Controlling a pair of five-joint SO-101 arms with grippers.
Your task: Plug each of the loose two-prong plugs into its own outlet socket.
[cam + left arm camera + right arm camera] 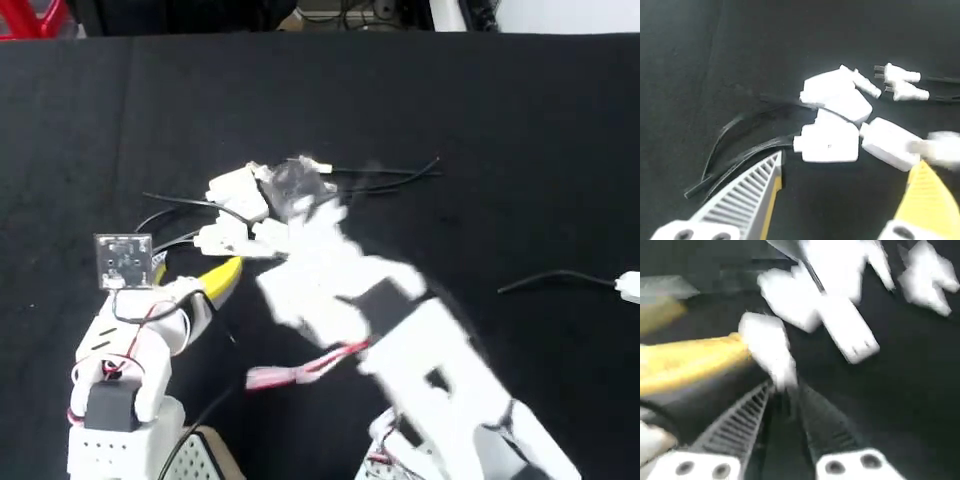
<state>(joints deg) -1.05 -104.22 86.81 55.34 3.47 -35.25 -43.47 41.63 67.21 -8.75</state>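
The right end effector [785,390] pinches a white plug [767,347] just beside the nearest socket [827,142] — the 2 lie roughly end to end on the black surface [500,150]. The left end effector [847,165], spread wide, hovers close in front of that socket — probably handier for bracing it.
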